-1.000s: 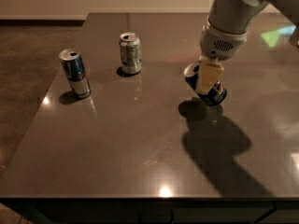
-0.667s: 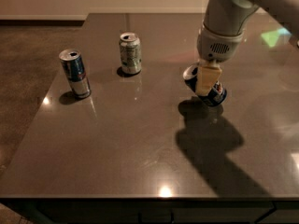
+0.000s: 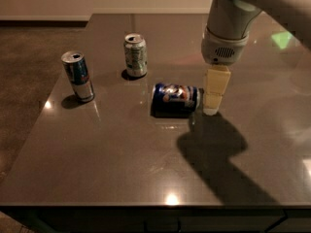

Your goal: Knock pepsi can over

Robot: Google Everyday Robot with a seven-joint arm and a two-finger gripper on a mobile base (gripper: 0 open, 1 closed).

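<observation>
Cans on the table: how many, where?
3. The pepsi can lies on its side mid-table, beside the gripper; the silver-green can stands behind it; the slim blue can stands far left.

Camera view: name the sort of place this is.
Probably an office break room: a polished dark counter holding a pepsi can lying beside the gripper, a slim can, a pale can; hard floor.

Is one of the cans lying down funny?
Yes. The pepsi can lies on its side on the table, while the slim blue can and the pale green can stand upright. The end effector hangs just beside it. No spill shows.
</observation>
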